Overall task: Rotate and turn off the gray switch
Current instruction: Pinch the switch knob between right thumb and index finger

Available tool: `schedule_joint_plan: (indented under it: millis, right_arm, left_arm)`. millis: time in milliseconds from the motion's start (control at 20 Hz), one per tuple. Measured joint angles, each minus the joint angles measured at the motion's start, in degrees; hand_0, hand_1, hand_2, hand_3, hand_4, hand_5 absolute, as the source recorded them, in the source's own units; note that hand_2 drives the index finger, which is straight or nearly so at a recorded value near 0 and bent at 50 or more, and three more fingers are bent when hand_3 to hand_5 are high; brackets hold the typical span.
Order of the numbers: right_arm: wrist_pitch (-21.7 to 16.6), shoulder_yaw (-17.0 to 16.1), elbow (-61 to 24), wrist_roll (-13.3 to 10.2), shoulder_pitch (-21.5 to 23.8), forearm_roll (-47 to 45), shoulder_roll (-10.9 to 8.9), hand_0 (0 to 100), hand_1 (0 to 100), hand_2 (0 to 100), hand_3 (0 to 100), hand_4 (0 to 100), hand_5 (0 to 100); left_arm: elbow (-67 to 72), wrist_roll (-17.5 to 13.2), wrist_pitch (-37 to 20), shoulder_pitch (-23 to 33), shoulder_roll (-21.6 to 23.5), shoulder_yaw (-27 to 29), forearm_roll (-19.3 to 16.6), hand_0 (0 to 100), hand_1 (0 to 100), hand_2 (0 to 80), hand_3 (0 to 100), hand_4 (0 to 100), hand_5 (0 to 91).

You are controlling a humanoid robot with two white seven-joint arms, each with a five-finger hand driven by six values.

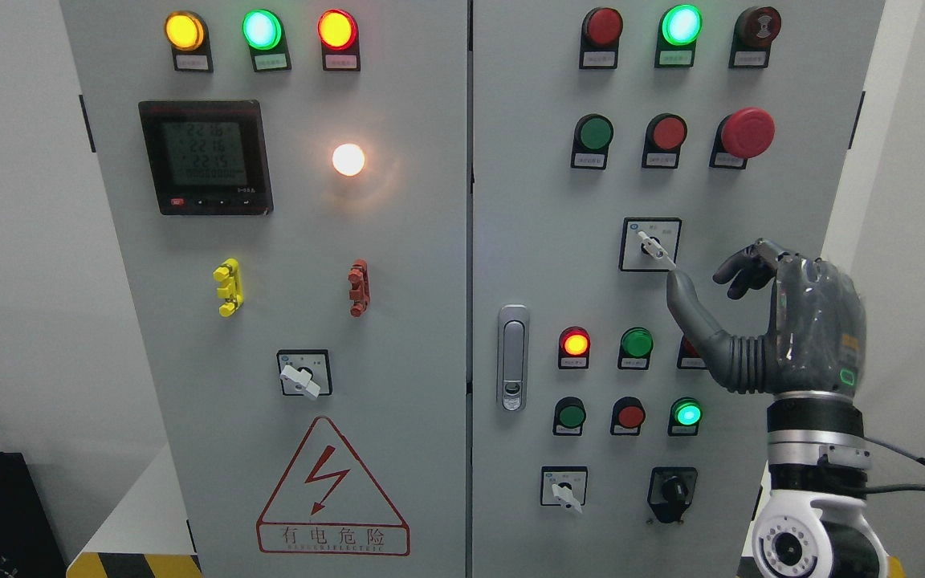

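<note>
We see the right hand (739, 309) open, gripping nothing, thumb tip touching the gray switch (654, 247) just below the red mushroom button (746, 133); grasp and rotation look not yet done.

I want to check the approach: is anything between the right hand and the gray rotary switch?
Nothing visible. The right hand is just right of the gray switch, its thumb tip at the lever's end, with only bare panel between.

red light (688, 350): mostly hidden by right hand (759, 321) | button labels: unreadable
</note>
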Motion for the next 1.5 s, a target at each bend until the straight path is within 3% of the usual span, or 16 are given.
schedule_joint_plan:
  millis: [1500]
  right_arm:
    - [0.01,1.02,3.72,0.32,-3.73,1.83,1.21,12,37,58,77,71,90]
  left_arm:
    - [0.0,-0.02,0.0,0.0,0.0,0.0,0.0,12,39,0.0,0,0,0.0]
